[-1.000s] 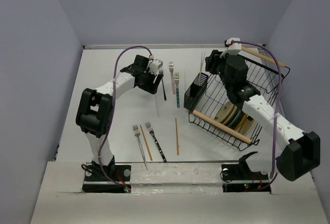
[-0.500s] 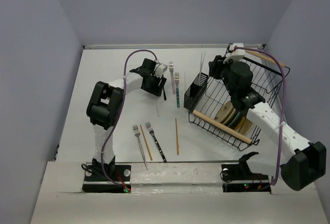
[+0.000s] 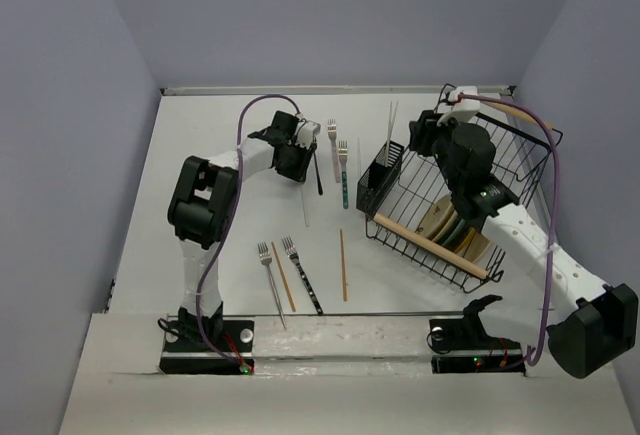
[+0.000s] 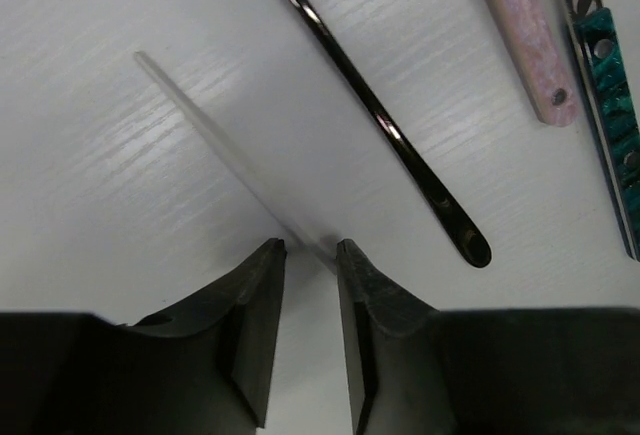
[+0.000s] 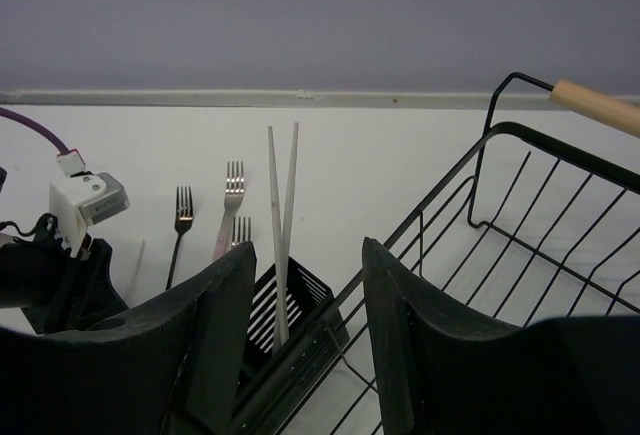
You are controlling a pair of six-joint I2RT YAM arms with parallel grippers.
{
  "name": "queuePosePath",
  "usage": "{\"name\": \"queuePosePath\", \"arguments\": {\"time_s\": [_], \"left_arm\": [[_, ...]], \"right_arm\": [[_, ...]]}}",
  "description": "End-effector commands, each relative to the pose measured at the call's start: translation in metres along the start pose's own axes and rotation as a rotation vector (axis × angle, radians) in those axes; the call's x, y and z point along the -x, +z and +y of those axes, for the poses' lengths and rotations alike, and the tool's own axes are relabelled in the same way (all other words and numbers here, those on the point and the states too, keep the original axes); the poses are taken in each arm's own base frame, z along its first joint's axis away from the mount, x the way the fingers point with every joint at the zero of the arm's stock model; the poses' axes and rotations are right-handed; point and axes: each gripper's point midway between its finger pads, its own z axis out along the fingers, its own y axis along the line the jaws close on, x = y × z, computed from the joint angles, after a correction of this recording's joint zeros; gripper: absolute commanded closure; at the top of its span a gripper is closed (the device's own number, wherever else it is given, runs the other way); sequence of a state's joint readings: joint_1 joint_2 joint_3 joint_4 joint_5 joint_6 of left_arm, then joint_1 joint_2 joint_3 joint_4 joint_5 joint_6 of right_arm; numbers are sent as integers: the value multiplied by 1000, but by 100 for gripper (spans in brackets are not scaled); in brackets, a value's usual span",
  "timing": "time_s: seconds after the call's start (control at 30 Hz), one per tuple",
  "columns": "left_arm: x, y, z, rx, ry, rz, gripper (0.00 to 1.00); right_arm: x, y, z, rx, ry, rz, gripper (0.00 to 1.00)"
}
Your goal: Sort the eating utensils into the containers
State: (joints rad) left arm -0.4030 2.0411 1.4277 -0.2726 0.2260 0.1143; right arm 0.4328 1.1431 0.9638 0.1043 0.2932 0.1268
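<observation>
**Left claw set over a pale chopstick, holder waiting at right**

Step in hand, as we judge it: picking the loose pale chopstick (image 4: 215,140) off the tabletop (image 3: 250,205).

- The left claw (image 4: 311,247) sits low over the chopstick's middle. Its jaws are narrow and one stands on each side of the stick. We cannot tell whether the pads already bite or only flank it.
- The right claw (image 5: 307,250) is part open and holds nothing. It hangs above the cutlery holder (image 5: 310,300), where two pale chopsticks (image 5: 283,225) stand upright and crossed.

Doing it well, in our view:
- Centre the stick between the pads before squeezing, because a thin, smooth stick will roll or swivel if it is caught off-centre.
- Lift straight up. The black fork (image 4: 380,120) lies just beside the stick, in the upper middle of the wrist frame, and a sideways drag would nudge it.
- Held near the middle, the stick will stay level, so tip it upright before lowering it beside the standing pair.

What each view adds:
- The left wrist view alone shows the jaws against the stick. It also shows the pink fork (image 4: 525,40) and the teal fork (image 4: 610,95) at its upper right.
- The right wrist view shows the holder's slots closest.
- The top view alone shows the work left at lower centre: two forks and brown chopsticks (image 3: 343,265).
</observation>
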Motion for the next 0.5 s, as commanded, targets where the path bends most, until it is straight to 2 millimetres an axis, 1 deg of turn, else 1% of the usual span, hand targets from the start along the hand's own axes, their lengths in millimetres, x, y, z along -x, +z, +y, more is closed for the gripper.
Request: {"name": "queuePosePath", "arguments": {"time_s": [0.0,0.03,0.07,0.1,0.2,0.23,0.27,0.47], "left_arm": [[9,-3,29,29,-85,-22,63],[14,-4,35,37,-95,-32,66],[14,-4,39,40,-106,-33,69],[13,-5,45,44,-117,-30,76],[8,-6,50,34,-129,-24,87],[4,-5,51,31,-135,-18,97],[3,-5,53,28,-138,-16,100],[-2,-6,68,32,-160,-18,100]], "right_arm": [[20,-10,-8,-28,-1,-66,47],[21,-11,-8,-27,0,-69,47],[21,-12,-9,-27,1,-72,47],[21,-14,-9,-27,0,-73,47],[27,-20,-14,-46,-5,-93,47],[26,-21,-16,-54,-11,-92,47],[27,-22,-19,-64,-14,-96,47],[37,-33,-23,-76,-15,-129,47]]}}
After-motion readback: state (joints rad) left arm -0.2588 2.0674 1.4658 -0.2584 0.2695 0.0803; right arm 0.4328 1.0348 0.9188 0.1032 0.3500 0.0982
